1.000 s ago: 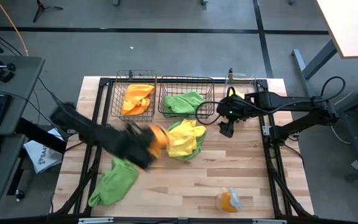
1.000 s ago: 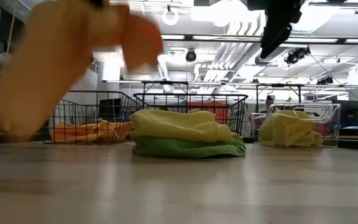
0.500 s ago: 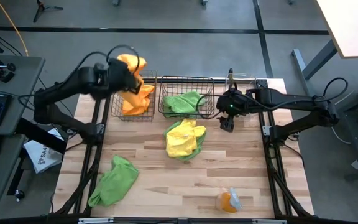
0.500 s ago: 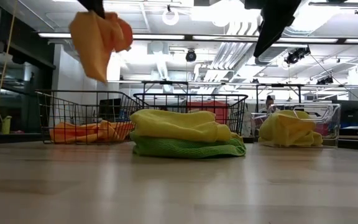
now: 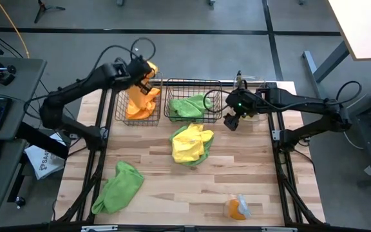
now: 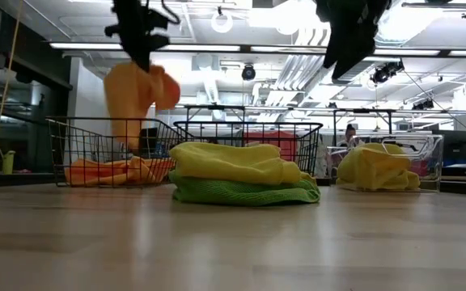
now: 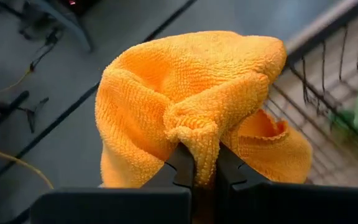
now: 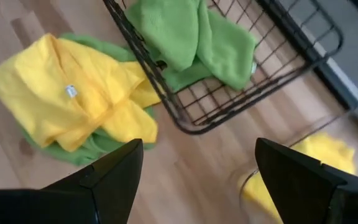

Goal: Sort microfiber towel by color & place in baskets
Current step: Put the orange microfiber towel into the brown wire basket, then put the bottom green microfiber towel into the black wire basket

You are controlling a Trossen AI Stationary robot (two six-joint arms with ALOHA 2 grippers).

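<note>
My left gripper (image 5: 142,69) is shut on an orange towel (image 5: 140,87) above the narrow wire-mesh basket (image 5: 118,96) at the table's far left. That basket has another orange towel lying in it (image 6: 108,171). My right gripper (image 5: 229,121) hovers open and holds nothing, between the wider wire-mesh basket (image 5: 172,82) and the clear bin (image 6: 427,162). The wider basket holds green towels (image 8: 191,37), and a yellow towel lies in the clear bin. On the table's middle, a yellow towel (image 5: 189,143) lies on a green one. My left gripper pinches a bunched fold of the orange towel (image 7: 194,134) between its two fingers (image 7: 182,163), coming from above. The towel (image 6: 132,101) hangs below the gripper, lifted off the table. Its lower end dips behind the narrow basket's rim in the low view.
A green towel (image 5: 118,187) lies near the table's near-left corner, and a small clear container with something orange in it lies at the near edge toward the right. Bare wood stretches between them. A desk with a keyboard stands to the left of the table.
My left gripper swung the orange towel up from the table's middle toward the far left, over the narrow basket. It has since come down, so the towel hangs lower there. My right gripper drifted slightly toward the wider basket.
</note>
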